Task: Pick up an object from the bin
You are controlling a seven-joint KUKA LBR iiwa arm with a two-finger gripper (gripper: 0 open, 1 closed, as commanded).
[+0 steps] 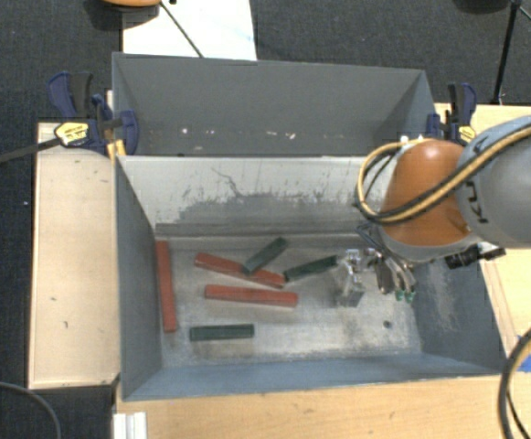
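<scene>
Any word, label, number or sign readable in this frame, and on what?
None can be read.
The grey metal bin, the red flat sticks and the dark green flat sticks on its floor carry no visible print; the orange wrist cover above the tool shows no legible marking.

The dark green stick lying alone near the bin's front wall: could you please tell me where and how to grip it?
Probably at the middle of the dark green stick, coming straight down and closing across its narrow width. It lies flat, apart from the nearest red stick behind it, so both long sides look free.
</scene>
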